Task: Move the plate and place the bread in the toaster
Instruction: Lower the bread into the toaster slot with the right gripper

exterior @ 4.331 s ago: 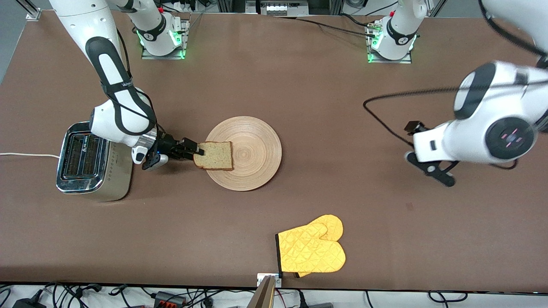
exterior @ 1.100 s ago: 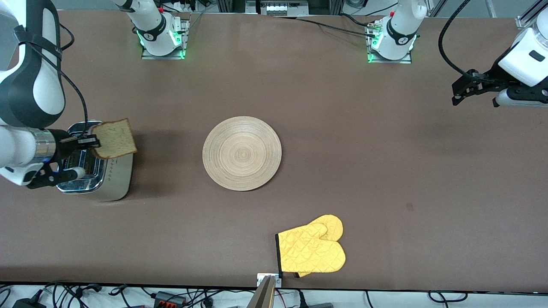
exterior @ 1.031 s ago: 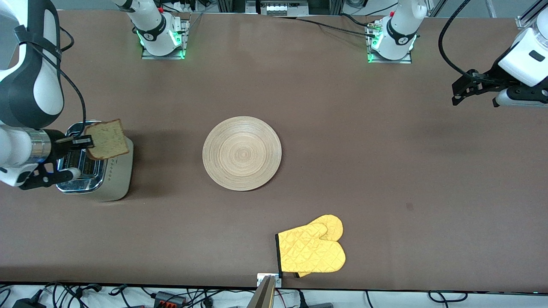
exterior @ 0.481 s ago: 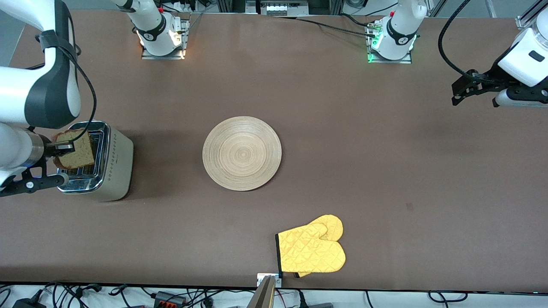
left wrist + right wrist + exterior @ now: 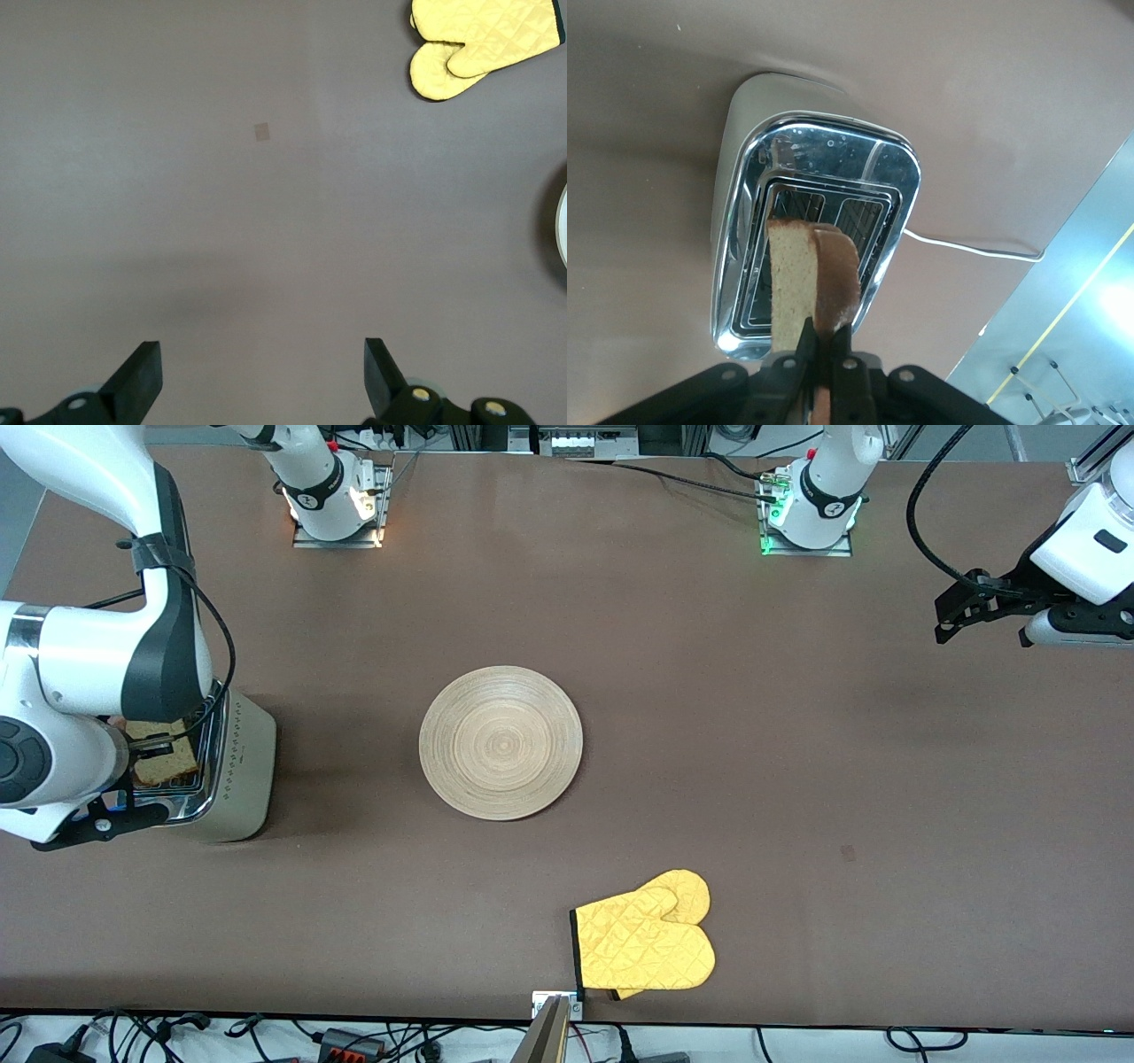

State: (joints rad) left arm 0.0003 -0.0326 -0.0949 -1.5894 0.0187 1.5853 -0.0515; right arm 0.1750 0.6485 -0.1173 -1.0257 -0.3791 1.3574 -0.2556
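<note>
right gripper (image 5: 819, 347) clamps light brown bread slice (image 5: 811, 279) edge-on over chrome-topped cream toaster (image 5: 815, 239); left gripper (image 5: 263, 376), fingers apart, waits above bare brown table (image 5: 266, 221).

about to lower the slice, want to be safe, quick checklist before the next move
1. Right pincer shut on the bread: ok.
2. Bread held on edge, upright: ok.
3. Bread over the toaster top: ok.
4. Bread lined up with one slot: cannot tell.
5. Slots free of other bread: ok.
6. Left pincer open, waiting over bare table, away from the plate and the oven mitt: ok.
</note>
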